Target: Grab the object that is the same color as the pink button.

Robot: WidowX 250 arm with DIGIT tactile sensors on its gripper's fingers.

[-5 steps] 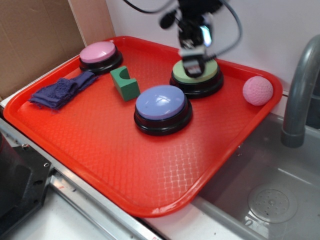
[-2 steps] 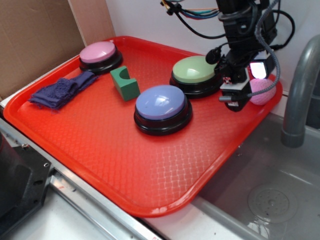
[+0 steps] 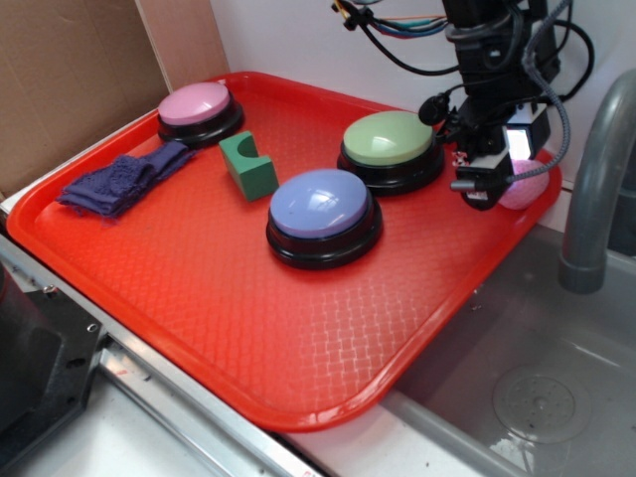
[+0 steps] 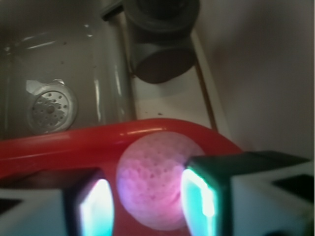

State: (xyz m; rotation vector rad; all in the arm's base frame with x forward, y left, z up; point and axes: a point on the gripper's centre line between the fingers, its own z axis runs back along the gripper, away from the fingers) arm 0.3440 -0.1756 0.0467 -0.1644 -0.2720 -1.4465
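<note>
Beside a grey sink, the red tray [image 3: 298,397] holds the pink ball [image 4: 155,179] in its far corner nearest the faucet, well away from the pink button [image 3: 195,103]. The gripper [image 4: 147,201] straddles the ball, fingers apart. Dimpled and probably light, it could roll; pinch across its middle.

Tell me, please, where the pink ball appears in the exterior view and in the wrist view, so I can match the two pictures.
Exterior: the pink ball sits at the tray's far right corner, partly hidden behind the gripper.
Wrist: the pink ball is at bottom centre, between the two lit fingers, jaws open around it.
Shared landmark: the red tray rim curving just behind the ball, with the sink beyond.
</note>
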